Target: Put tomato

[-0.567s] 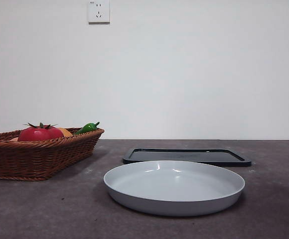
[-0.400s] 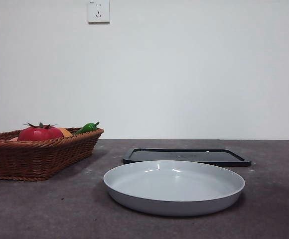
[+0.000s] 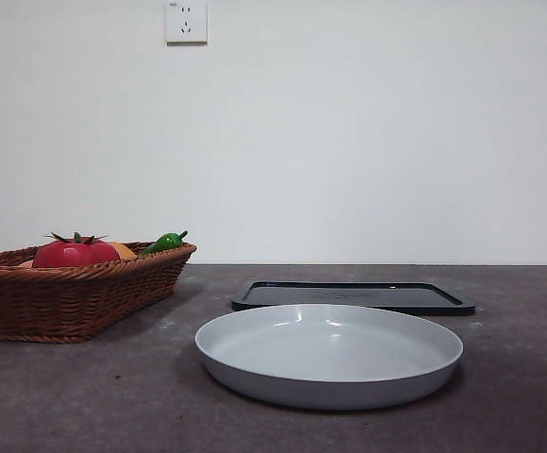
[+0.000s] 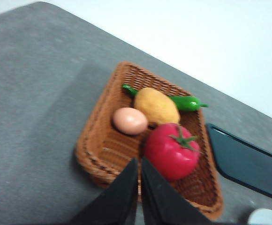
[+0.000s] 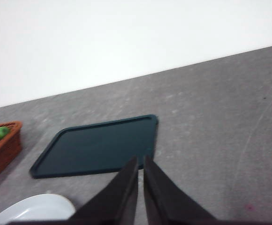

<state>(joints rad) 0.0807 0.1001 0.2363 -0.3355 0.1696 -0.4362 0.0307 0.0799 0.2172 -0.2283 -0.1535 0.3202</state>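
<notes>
1. Currently, the left gripper (image 4: 139, 161) is hanging above the near edge of the wicker basket (image 4: 94, 145), with its jaws pressed almost together and holding nothing.
2. The tomato (image 4: 171, 151) is lying in the basket just ahead of and slightly to one side of the left gripper's tips, calyx up, not touched by either jaw.
3. An orange fruit (image 4: 157, 106) and a pale egg-shaped item (image 4: 130, 120) are sitting beyond the tomato, farther from the tips, and a green pepper (image 4: 188, 103) is resting against the far basket wall.
4. The right gripper (image 5: 140, 161) is waiting over bare table, its jaws nearly closed and empty, with the dark tray (image 5: 98, 146) just ahead of its tips.
5. Comparing the front view with the earlier frames, nothing is changing among the objects: the tomato is staying in the same spot in the basket, and the grey plate (image 3: 330, 394) is staying empty in front of the tray.
6. No arm is appearing in the front view, so the grasp is judged as not yet begun.
7. The left gripper is judged to be needing to widen its jaws before descending around the tomato.
8. The plate is likely serving as the destination, though the task sentence is not naming one.
</notes>
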